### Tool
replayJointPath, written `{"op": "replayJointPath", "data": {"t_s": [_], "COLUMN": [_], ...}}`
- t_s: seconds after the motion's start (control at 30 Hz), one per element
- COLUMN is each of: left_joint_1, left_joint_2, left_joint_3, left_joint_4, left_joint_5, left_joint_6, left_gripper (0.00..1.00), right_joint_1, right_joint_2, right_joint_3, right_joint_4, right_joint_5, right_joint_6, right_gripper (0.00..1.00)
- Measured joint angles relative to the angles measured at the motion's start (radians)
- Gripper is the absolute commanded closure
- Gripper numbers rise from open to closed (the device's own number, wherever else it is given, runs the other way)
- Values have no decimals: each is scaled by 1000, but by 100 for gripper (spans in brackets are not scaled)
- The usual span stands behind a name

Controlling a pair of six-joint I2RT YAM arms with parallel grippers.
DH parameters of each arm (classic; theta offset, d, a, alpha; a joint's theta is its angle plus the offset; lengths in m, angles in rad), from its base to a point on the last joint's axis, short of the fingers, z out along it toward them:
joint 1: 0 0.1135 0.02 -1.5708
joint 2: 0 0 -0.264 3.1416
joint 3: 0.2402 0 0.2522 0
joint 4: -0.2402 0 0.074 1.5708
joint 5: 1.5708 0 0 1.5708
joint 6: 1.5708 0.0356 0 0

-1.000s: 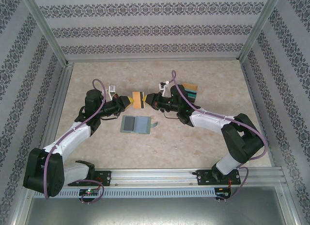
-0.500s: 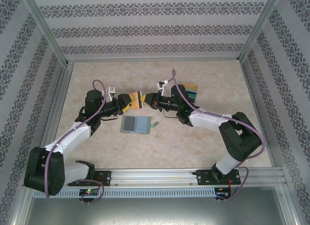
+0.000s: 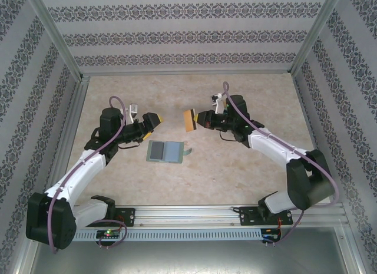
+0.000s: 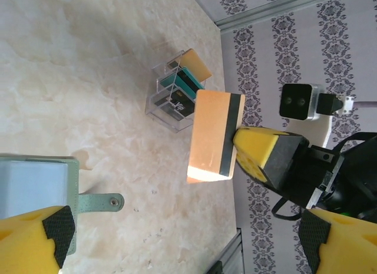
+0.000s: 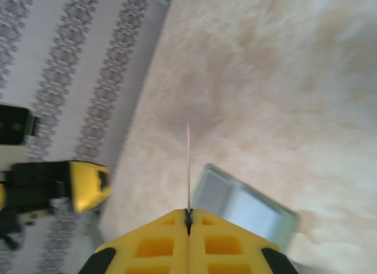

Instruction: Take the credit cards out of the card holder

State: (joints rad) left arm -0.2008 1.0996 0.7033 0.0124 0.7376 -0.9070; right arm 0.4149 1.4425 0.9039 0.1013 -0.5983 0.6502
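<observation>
A yellow-gold credit card [image 3: 189,119] with a dark stripe hangs upright above the table, and my right gripper [image 3: 199,118] is shut on its striped end. In the right wrist view the card [image 5: 188,165] shows edge-on, sticking out of the closed jaws [image 5: 188,218]. My left gripper [image 3: 152,119] stands open and empty a short gap to the card's left; its pads [image 4: 59,224] are spread wide. The grey-green card holder [image 3: 165,151] lies open and flat on the table below both grippers, its strap tab [image 4: 100,201] pointing right.
A clear plastic box [image 4: 177,94] holding teal and gold cards stands on the table behind the held card. Metal frame rails and patterned walls close in the table on three sides. Bare tabletop lies in front of the card holder.
Both grippers were on the gold card a second ago. The left gripper has let go and opened. The right gripper has carried the card to the right.
</observation>
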Motion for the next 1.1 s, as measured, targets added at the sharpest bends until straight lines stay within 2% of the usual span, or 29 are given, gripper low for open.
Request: {"op": "replayJointPath", "data": {"t_s": [0.3,0.47,0.63,0.83,1.1], "left_joint_1": [0,0,0,0,0], "left_joint_2": [-11,-11,-11,-11,-18], "left_joint_3": [4,4,8,18,40], "left_joint_4": [-81,-88,-110,-146,-201], "left_joint_5": [-12,-11,-8,-8,-15], "left_joint_6": [71,93,120,151,194], "left_gripper": [1,1,1,1,1], "right_joint_1": [-60,-79,-79,-79,-89], "right_joint_2": [-68,-58,15,119,238], "right_joint_3": [134,228,291,319,390], "right_joint_4": [-381,-488,-526,-532,-522], "right_joint_5": [243,420,557,657,689], "right_joint_6": [-630,-941,-1218,-1468,-1631], "right_gripper": [100,100,100,100,100]}}
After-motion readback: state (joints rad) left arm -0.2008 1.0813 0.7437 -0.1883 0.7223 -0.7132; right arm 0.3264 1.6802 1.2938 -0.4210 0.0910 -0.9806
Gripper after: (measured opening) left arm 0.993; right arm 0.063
